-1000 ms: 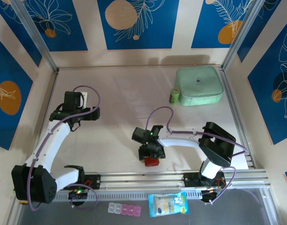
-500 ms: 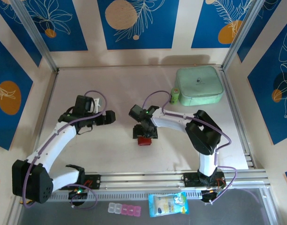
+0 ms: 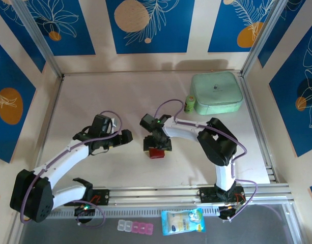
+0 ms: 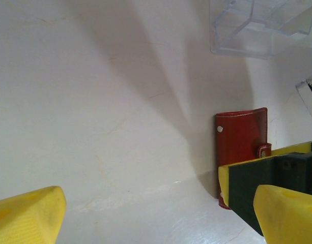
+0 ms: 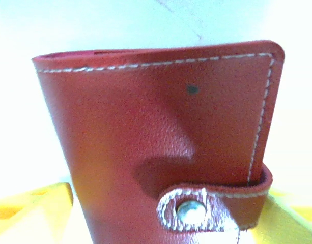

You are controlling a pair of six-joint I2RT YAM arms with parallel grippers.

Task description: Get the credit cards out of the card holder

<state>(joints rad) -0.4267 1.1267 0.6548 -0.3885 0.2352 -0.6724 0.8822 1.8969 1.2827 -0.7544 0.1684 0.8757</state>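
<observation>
My right gripper [image 3: 156,146] has carried the small red leather snap-tab card holder [image 5: 161,127] from the near rail to mid-table. Its fingers straddle it, but I cannot tell whether they grip. The left gripper [image 4: 158,203], fingers wide apart and empty, has swung in beside it. The snap is fastened, so I judge the credit cards are still inside.

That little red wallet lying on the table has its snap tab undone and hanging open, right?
Not quite. The red wallet does lie on the table, but its snap tab is fastened shut, not undone. The right wrist view shows the tab pressed down over the wallet's edge.
</observation>
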